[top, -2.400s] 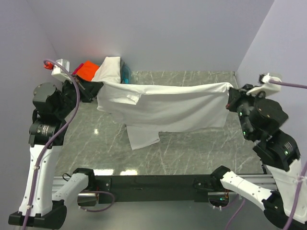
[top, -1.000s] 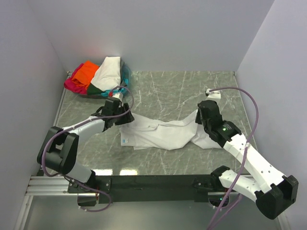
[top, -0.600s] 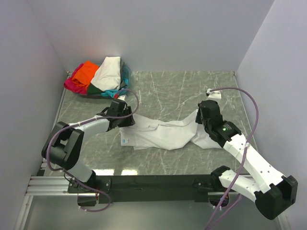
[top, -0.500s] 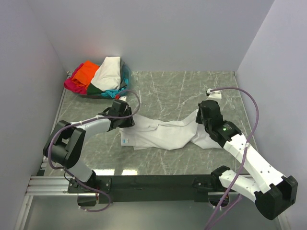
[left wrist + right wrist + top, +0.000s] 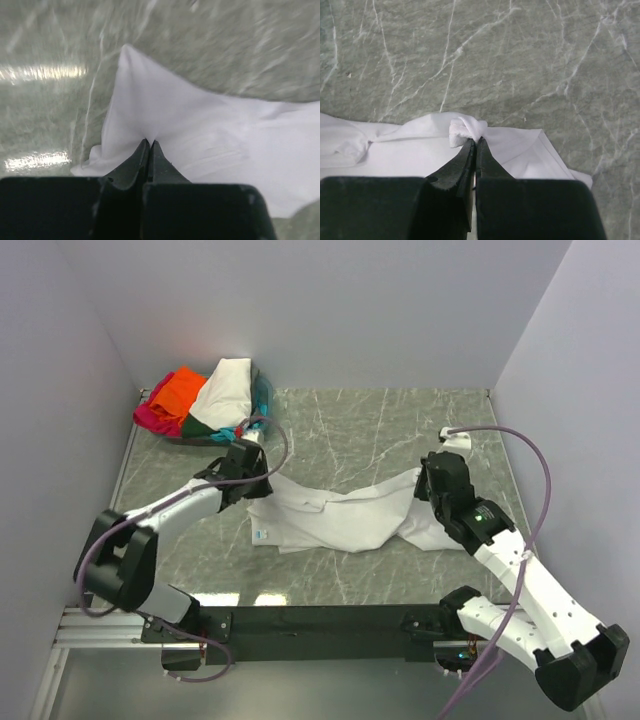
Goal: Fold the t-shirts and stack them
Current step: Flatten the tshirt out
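At the bottom of the top view, the two arms reach out from a black metal rail (image 5: 320,621) over the grey-green marbled surface (image 5: 380,430). In the middle of the frame a plain white soft cloth t-shirt (image 5: 340,520) lies crumpled and stretched from left to right on this surface, with a small label (image 5: 259,535) showing near its lower left corner. The left tool (image 5: 258,478) is at the shirt's left end. In the left wrist view its black fingers (image 5: 142,155) are pressed together on a fold of the white cloth, which rises in a peak to the tips. The right tool (image 5: 430,480) is at the shirt's right end. In the right wrist view its tips pinch a small bunched fold at the edge of the same shirt. Farther back, in the upper left corner of the surface, there is a pile of other shirts: a cream-white cloth shirt (image 5: 228,385) on top, an orange cloth shirt (image 5: 180,388), a magenta-pink cloth shirt (image 5: 150,416), a teal cloth shirt (image 5: 262,395) and a dark green cloth shirt (image 5: 196,426).
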{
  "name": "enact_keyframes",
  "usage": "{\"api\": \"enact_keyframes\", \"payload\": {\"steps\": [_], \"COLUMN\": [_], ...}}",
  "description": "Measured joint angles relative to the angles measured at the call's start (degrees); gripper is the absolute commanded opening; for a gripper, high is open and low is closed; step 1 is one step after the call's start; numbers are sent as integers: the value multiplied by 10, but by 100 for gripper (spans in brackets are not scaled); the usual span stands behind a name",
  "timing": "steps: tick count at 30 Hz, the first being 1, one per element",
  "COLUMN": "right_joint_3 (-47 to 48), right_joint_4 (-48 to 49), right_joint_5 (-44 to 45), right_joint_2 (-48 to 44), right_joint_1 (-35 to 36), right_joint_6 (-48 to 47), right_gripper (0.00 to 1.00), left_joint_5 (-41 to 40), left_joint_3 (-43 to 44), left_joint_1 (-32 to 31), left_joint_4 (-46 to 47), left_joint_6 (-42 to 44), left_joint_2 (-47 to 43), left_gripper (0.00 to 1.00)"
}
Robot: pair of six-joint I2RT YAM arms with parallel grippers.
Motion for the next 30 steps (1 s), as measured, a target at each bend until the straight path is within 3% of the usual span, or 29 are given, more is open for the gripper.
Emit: {"api": "enact_keyframes", "payload": {"steps": [7, 15, 21, 30], "right_joint_3": [42, 113, 157, 122], "right_joint_4": [-51, -110, -139, -175], "right_joint_5": [9, 16, 17, 5], "right_joint_2": [-63, -162, -193, -191], "right_joint_1": [-1, -2, -2, -2], "right_joint_6": [-12, -14, -14, -5], "right_gripper": [0, 0, 0, 0], "left_joint_5": [8, 42, 78, 95], "left_joint_3": [75, 95, 103, 33], "left_joint_1": [0, 0, 0, 0], "left_joint_4": [-49, -102, -125, -137], "left_joint_6": [2, -1, -1, -18], "left_joint_2": [-140, -277, -312, -325], "left_gripper": [1, 1, 1, 1]}}
